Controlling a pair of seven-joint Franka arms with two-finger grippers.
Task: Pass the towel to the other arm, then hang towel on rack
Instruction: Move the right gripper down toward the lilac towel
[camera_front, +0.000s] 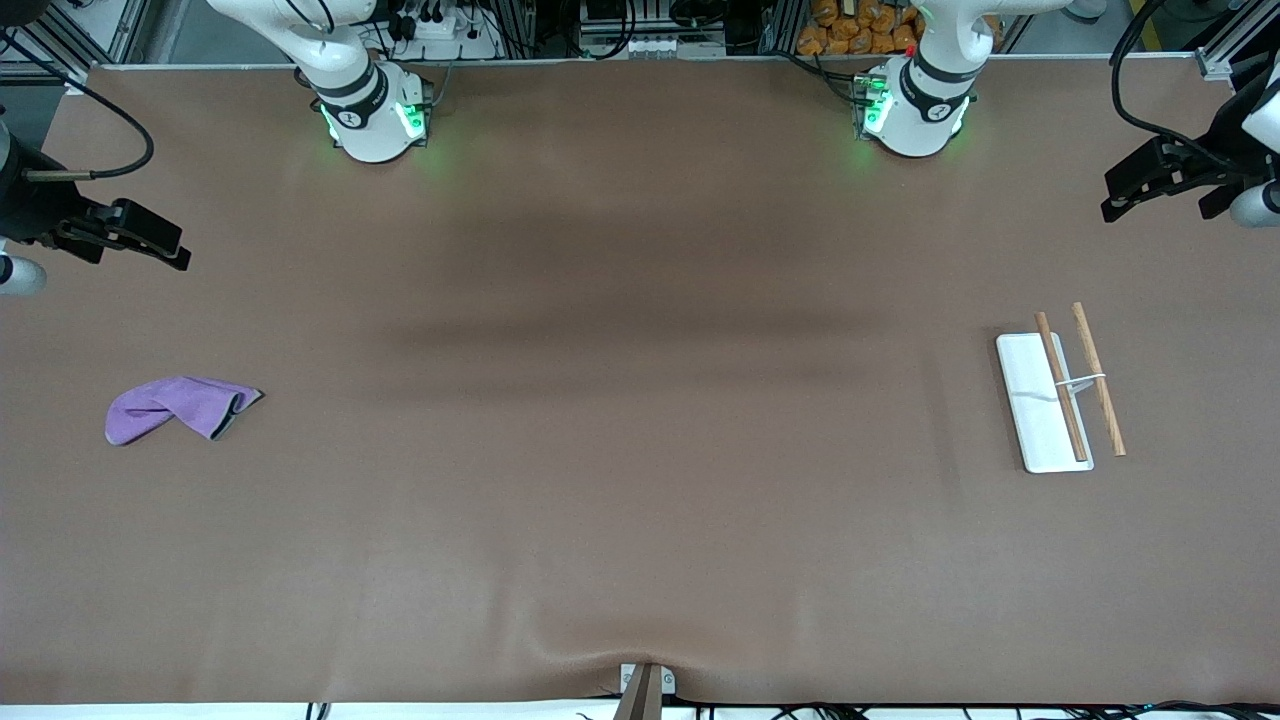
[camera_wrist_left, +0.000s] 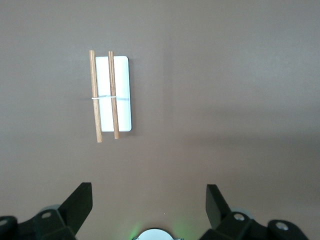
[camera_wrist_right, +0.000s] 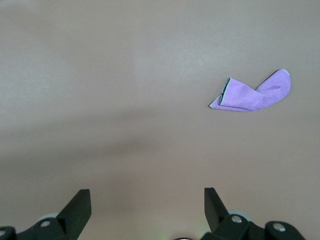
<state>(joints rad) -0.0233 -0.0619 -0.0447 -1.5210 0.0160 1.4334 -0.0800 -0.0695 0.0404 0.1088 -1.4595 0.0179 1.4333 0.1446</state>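
progress: nothing's really started as far as I can tell, no grab, no handoff, no hanging yet

towel: the towel (camera_front: 180, 407) is lying crumpled on the table (camera_front: 640, 520) at the right arm's end, roughly 9 o'clock from the table's middle in the front view, purple side up with a bit of the dark edge showing. Nothing touching it

rack: the rack (camera_front: 1058, 393) sits at the left arm's end, about 3 o'clock from the middle, well apart from the towel. Both wooden rods are bare

right gripper: the right gripper (camera_front: 150, 240) hangs in the air at the right arm's end, at about 12 o'clock from the towel in the front view. Jaws spread wide, holding nothing. Its wrist view has the towel off at about 2 o'clock

left gripper: the left gripper (camera_front: 1140, 185) hangs over the table's left arm's end, jaws wide and empty too. The rack shows at about 11 o'clock in its wrist view

still to do: my guess is everything, pick up, pass across, drape it over the rods

writing/brands: none I can read. Just round marks on the arm bases, too small to make out
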